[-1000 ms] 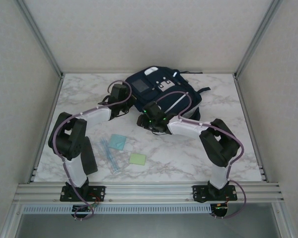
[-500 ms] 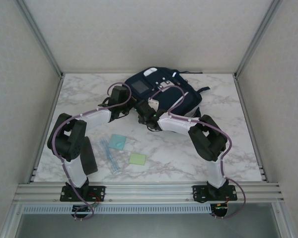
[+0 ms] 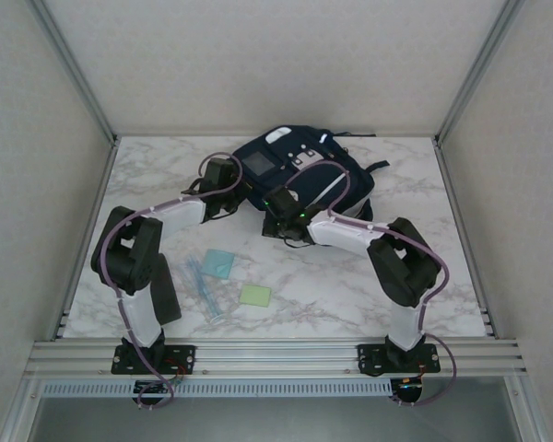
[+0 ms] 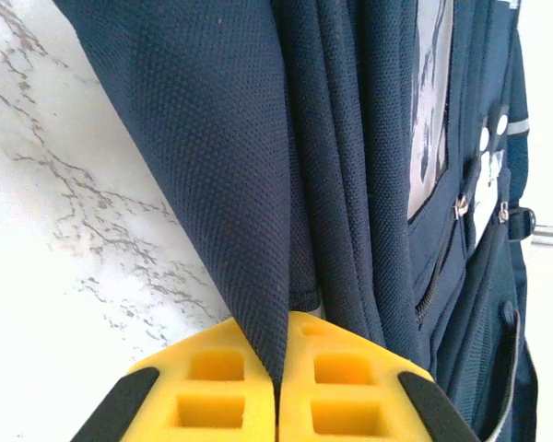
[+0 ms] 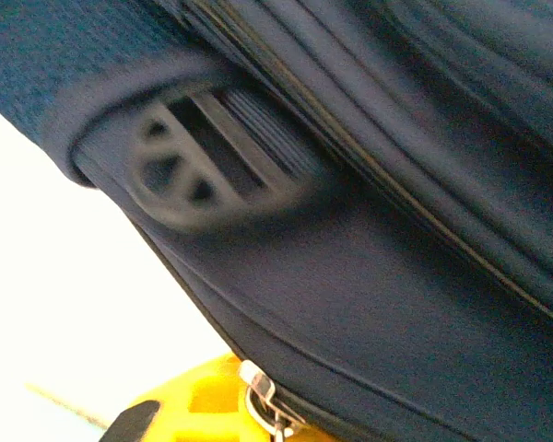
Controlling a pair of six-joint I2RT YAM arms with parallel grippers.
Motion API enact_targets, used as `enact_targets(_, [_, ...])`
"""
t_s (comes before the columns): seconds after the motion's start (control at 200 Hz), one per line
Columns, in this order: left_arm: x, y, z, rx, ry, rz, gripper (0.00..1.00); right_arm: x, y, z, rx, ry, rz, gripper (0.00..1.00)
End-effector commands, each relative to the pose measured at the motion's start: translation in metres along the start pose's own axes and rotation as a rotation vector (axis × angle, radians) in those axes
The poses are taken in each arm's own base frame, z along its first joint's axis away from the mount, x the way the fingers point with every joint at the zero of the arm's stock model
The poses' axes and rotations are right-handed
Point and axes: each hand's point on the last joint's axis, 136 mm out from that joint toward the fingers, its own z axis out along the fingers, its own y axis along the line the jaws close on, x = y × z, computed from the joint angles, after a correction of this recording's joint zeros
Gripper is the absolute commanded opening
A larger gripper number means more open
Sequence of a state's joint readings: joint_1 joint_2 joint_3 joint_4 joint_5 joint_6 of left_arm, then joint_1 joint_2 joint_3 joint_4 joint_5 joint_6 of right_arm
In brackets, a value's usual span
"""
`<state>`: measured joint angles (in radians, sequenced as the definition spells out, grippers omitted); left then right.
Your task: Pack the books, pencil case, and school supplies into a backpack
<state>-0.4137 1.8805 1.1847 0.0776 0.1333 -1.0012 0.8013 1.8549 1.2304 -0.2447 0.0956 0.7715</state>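
The navy-blue backpack (image 3: 304, 170) lies at the back middle of the table. My left gripper (image 3: 232, 184) is at its left edge. In the left wrist view the yellow pads (image 4: 212, 387) of the left gripper (image 4: 281, 359) are shut on a fold of the backpack's fabric (image 4: 230, 184). My right gripper (image 3: 275, 204) is at the bag's near edge, shut on a metal zipper pull (image 5: 261, 387) beside its yellow pad (image 5: 198, 401). A light-blue pad (image 3: 219, 263), a pale-green pad (image 3: 255, 295) and translucent blue sticks (image 3: 203, 287) lie on the table near the left arm. Books are out of view; a dark oblong case, likely the pencil case, lies by the left arm.
The marble table (image 3: 424, 276) is walled by white panels and metal posts on three sides. The backpack's dark straps (image 3: 373, 170) trail to the right. A plastic buckle (image 5: 180, 170) on the bag shows blurred in the right wrist view.
My right gripper has shifted a little along the backpack's near edge and closed from open to shut on the zipper pull. The left gripper has kept its hold.
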Motion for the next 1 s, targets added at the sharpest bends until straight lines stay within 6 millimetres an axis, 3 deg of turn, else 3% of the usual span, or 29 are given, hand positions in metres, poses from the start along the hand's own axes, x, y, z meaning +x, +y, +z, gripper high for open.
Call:
enact_targets(0.0, [-0.044,-0.017,-0.002,0.044,-0.106,0.019,0.0,0.055,-0.03,-0.02,0.023,0.226,-0.009,0.0])
enact_targets(0.175, [-0.053,-0.019,-0.001,0.043,-0.114,0.031,0.0,0.081,-0.067,-0.042,0.088,0.336,-0.055,0.0])
enact_targets(0.385, [-0.069,-0.015,0.01,0.023,-0.114,0.079,0.0,0.08,-0.13,-0.083,0.203,0.422,-0.058,0.0])
enact_targets(0.485, [-0.078,-0.013,0.026,-0.003,-0.096,0.103,0.0,0.07,-0.142,-0.092,0.212,0.405,-0.047,0.0])
enact_targets(0.571, [-0.081,-0.019,0.034,0.008,-0.068,0.102,0.01,0.055,-0.12,-0.086,0.112,0.365,-0.039,0.0])
enact_targets(0.646, [-0.079,-0.018,0.031,0.001,-0.057,0.072,0.53,0.039,-0.093,-0.076,0.001,0.335,-0.021,0.0])
enact_targets(0.696, [-0.074,-0.018,0.023,-0.003,-0.042,0.055,0.72,0.025,-0.077,-0.069,-0.063,0.304,-0.018,0.0])
enact_targets(0.766, [-0.062,-0.016,0.008,0.01,-0.021,0.025,0.79,0.005,-0.056,-0.063,-0.137,0.257,-0.027,0.0])
enact_targets(0.801, [-0.054,-0.014,0.0,0.021,-0.014,0.005,0.89,-0.004,-0.045,-0.06,-0.169,0.242,-0.034,0.0])
enact_targets(0.901, [-0.025,-0.015,-0.02,0.065,0.018,-0.052,0.9,-0.025,-0.02,-0.054,-0.231,0.225,-0.062,0.0])
enact_targets(0.996, [0.003,-0.015,-0.028,0.088,0.039,-0.109,0.89,-0.032,-0.003,-0.049,-0.261,0.231,-0.089,0.0])
